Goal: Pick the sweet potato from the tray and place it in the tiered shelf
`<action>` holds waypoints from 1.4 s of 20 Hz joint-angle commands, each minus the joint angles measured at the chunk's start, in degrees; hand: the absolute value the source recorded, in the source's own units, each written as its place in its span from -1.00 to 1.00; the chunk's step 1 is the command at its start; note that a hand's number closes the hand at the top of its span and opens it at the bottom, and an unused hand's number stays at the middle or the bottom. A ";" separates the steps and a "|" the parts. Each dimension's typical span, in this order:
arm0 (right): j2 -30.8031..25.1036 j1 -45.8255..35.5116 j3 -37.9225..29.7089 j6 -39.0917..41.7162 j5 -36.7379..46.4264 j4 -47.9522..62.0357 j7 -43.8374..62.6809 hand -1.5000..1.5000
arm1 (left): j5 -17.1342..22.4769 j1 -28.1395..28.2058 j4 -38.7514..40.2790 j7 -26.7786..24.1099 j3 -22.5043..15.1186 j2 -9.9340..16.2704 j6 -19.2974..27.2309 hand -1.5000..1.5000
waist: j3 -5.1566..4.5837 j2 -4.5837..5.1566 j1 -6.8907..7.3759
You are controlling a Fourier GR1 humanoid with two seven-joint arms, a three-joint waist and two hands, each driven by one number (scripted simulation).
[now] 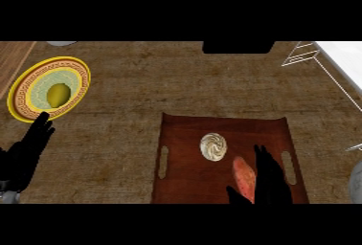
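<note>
The orange-red sweet potato (244, 176) lies on the dark red tray (187, 143), towards its lower right. My right hand (269, 179) is over the tray just right of the sweet potato, fingers straight and pointing away, thumb below the potato's near end; it is open and not curled round it. A round cream swirled item (213, 146) sits on the tray up and left of the potato. The white wire tiered shelf (305, 52) shows at the upper right. My left hand (28, 148) rests open at the left edge.
A yellow-rimmed patterned plate (32, 91) with a yellow-green fruit (58, 94) stands at the far left. A black object (238, 46) is at the top centre. A grey round thing (356, 181) peeks in at the right edge.
</note>
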 commanded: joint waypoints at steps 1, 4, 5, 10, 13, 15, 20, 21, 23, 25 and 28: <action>0.48 -0.81 3.94 17.26 5.10 -2.78 11.67 -1.00 | -1.21 0.90 -0.88 -0.77 -1.03 -0.74 0.56 0.00 | 0.16 0.10 1.52; 2.50 -4.80 4.22 30.31 4.30 -6.87 18.79 -1.00 | -1.07 0.18 -1.03 -0.27 -0.69 -0.50 -0.04 0.00 | 0.46 0.21 1.60; 2.41 -4.00 6.29 33.96 5.40 -9.79 20.73 -1.00 | -1.67 0.25 1.95 -1.67 -0.68 -1.60 0.41 0.00 | 0.36 0.22 0.89; 6.33 -7.29 4.11 45.26 4.75 -9.60 24.25 -1.00 | -1.71 -1.96 1.75 -0.23 0.22 -1.39 -0.21 0.00 | 0.63 0.27 0.96; 7.52 -9.11 0.80 50.69 3.48 -12.51 24.34 -1.00 | -1.55 -2.21 0.65 2.30 -0.72 -2.18 -0.45 0.00 | 0.66 0.22 0.79; 9.91 -10.21 1.44 49.37 5.58 -8.46 23.82 -1.00 | -0.93 -0.96 2.65 -1.38 1.25 -1.23 -3.35 0.00 | 0.65 0.30 1.09; 10.46 -10.37 -1.87 50.05 6.31 -6.56 21.95 -1.00 | -1.25 0.24 -1.29 0.92 2.16 -1.53 -1.77 0.00 | 0.72 0.20 1.36; 10.49 -14.63 -5.92 51.48 5.15 -4.34 20.51 -1.00 | -2.62 -1.57 3.50 -2.23 1.90 -2.31 -2.94 0.00 | 0.67 0.41 1.17; 6.45 -6.52 -5.46 46.59 6.98 -5.51 15.10 -1.00 | -1.63 -2.42 4.27 -1.01 3.29 -1.67 -4.55 0.00 | 0.72 0.27 0.59; 9.80 -10.62 -6.96 50.31 6.92 -4.45 16.11 -1.00 | -3.05 -0.24 0.43 1.08 3.18 -1.85 -3.39 0.00 | 0.74 0.23 1.04; 8.99 -8.65 -7.15 48.43 8.19 -4.70 13.28 -1.00 | -3.99 -1.66 1.38 3.27 3.80 -3.88 -3.11 0.00 | 0.74 0.23 0.90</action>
